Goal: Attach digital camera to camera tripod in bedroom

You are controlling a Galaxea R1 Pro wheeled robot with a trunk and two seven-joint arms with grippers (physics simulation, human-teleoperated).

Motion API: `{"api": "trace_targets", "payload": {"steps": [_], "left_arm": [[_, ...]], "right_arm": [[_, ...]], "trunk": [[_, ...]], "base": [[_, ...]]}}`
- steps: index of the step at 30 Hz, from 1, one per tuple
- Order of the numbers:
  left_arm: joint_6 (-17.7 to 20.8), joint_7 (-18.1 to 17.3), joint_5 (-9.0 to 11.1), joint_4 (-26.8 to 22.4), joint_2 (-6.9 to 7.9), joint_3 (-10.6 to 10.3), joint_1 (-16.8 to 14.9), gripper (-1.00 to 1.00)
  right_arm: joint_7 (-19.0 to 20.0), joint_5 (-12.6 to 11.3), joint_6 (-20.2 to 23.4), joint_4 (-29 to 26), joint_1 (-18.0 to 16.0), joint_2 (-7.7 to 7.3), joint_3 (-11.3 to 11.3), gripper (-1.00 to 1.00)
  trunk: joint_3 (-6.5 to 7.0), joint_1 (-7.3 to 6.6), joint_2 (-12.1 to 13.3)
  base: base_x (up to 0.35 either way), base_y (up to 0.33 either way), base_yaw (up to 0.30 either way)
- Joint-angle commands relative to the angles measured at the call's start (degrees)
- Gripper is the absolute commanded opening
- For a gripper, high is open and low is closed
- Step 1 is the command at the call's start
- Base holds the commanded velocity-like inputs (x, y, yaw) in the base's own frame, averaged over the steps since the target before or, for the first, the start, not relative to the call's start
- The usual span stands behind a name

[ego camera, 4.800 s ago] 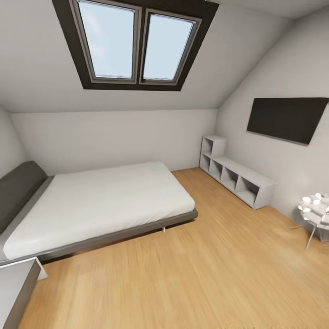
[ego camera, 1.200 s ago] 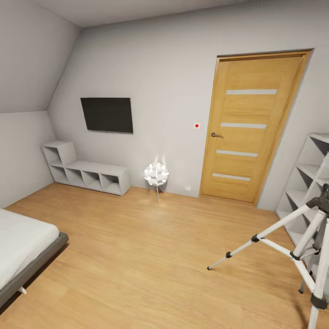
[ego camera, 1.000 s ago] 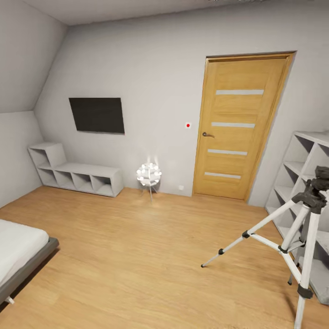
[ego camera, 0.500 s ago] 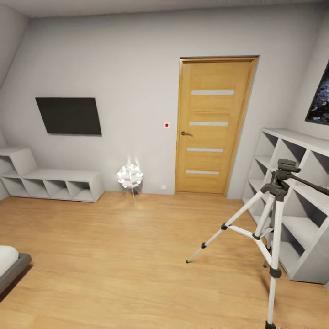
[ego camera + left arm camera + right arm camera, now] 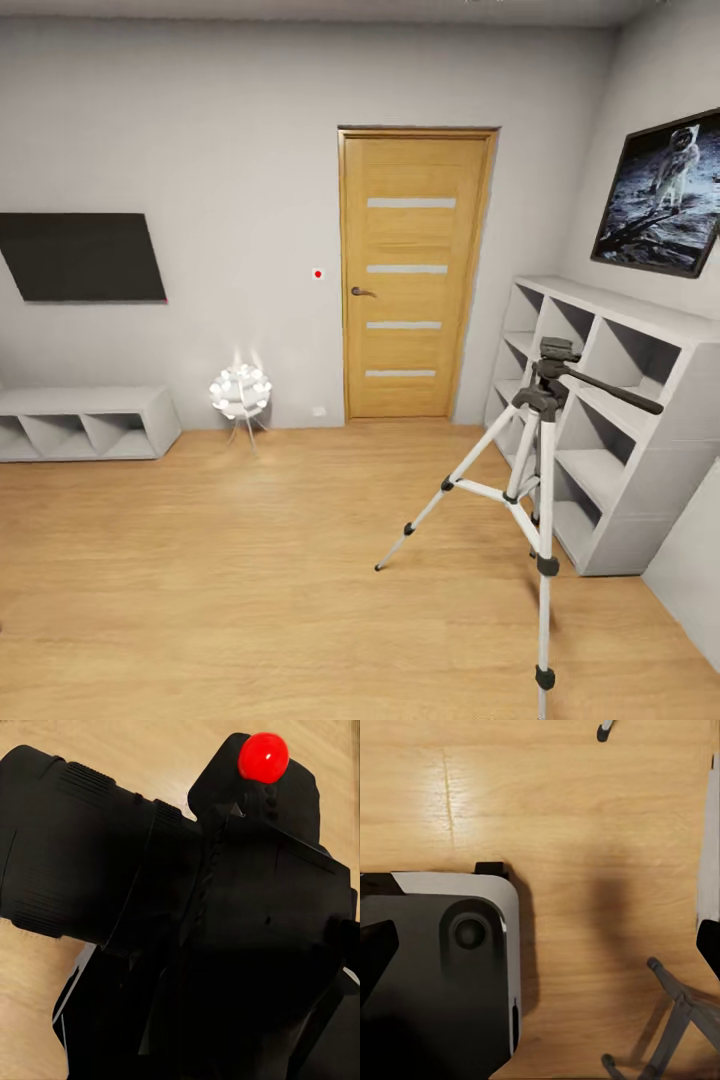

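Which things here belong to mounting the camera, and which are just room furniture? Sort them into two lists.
Belongs to the job:
- digital camera, close before the left wrist camera
- camera tripod, standing on the wood floor by the cube shelf

Just there:
- wooden door
- cube shelf
- wall TV
- globe lamp
- astronaut picture

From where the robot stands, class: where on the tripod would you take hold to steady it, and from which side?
Probably one silver leg of the tripod below its head, from the open floor side: the shelf crowds its far side, and the pan handle sticks out that way.
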Motion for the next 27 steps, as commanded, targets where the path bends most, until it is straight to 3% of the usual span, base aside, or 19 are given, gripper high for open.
{"api": "trace_targets", "payload": {"steps": [1,27], "left_arm": [[-0.14,0.20,0.37,-0.03,0.01,-0.48,-0.02,-1.00],[-0.04,0.18,0.26,-0.09,-0.06,-0.62,-0.02,-1.00]], "right_arm": [[-0.01,0.44,-0.30,0.19,-0.08,-0.04,-0.49,1.00],[-0.09,0.44,-0.39,0.19,-0.09,0.01,-0.49,1.00]], "trunk": [[-0.13,0.03,-0.13],[-0.13,0.03,-0.13]], "base": [[0.000,0.000,-0.298],[0.023,0.000,-0.298]]}}
